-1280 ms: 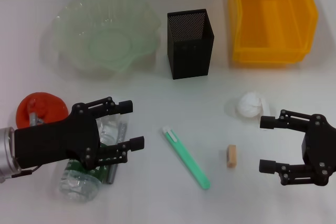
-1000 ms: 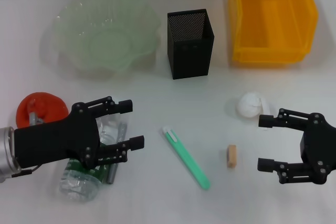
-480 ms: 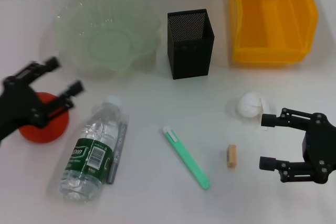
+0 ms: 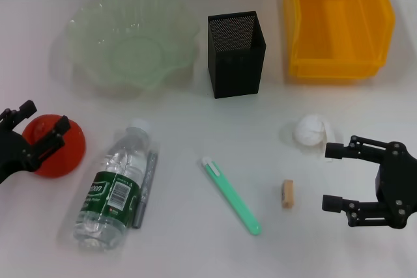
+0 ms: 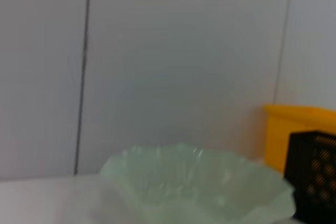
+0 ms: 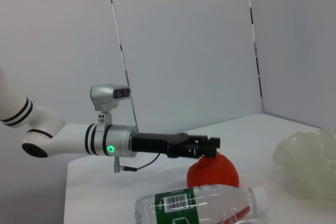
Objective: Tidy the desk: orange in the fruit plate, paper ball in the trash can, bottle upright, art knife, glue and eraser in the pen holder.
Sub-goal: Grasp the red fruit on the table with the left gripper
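Now, in the head view, the left gripper (image 4: pixel 36 128) is seen spread around the orange (image 4: pixel 55 148), having been swung off the bottle (image 4: pixel 114 190), which is left lying beside the orange (still not upright). The right gripper (image 4: pixel 339 177) is held open on the far side of the bottle from the orange, unmoved. In the left wrist view the fruit plate (image 5: pixel 199 184) is shown, with the yellow bin and the black pen holder at the right edge. In the right wrist view the fingers (image 6: pixel 202 145) are seen touching the orange's top, so the orange seems to be taken first

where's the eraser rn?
Head view: the eraser lies on the desk on the robot's right, between the green art knife and the open right gripper, just below the paper ball.
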`<state>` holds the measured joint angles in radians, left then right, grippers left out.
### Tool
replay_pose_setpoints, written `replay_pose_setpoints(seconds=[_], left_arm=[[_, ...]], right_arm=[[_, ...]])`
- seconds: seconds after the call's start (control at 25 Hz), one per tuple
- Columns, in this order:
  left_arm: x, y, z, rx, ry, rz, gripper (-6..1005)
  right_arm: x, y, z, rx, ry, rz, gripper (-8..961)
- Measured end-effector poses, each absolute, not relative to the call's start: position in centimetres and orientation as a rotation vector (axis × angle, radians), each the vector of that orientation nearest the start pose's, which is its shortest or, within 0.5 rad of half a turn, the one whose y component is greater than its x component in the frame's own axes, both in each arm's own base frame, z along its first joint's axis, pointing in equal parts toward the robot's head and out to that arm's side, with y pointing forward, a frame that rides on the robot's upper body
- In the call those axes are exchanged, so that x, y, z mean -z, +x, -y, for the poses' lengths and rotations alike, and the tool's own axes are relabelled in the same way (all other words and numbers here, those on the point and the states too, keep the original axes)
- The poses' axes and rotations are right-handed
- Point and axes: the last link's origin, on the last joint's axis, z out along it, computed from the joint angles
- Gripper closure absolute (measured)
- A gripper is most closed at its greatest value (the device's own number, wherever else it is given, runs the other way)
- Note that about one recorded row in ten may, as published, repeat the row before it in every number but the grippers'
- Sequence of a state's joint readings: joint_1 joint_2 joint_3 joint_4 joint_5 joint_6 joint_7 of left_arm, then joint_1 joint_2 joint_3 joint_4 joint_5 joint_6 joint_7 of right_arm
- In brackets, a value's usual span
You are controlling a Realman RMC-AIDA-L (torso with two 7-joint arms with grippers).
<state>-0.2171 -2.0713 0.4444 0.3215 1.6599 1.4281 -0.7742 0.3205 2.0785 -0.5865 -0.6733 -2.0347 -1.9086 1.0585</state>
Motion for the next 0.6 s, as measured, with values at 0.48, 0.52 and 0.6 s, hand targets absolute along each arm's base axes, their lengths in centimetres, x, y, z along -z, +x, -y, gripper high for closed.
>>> replay_pose_setpoints(seconds=[0.48, 0.52, 0.6], left_arm=[[0.45, -38.44, -24.4, 0.62, -2.079, 0.698, 385], [0.45, -38.41, -24.44, 0.621, -2.079, 0.697, 389], [0.42, -38.27, -24.45, 0.63, -2.077, 0.686, 396]], right_arm=[[-1.68, 29.84, -23.62, -0.895, -2.789, -0.367, 116], [-1.69, 29.84, -23.63, -0.895, -2.789, -0.367, 116], [-1.69, 29.84, -23.63, -0.895, -2.788, -0.366, 116]])
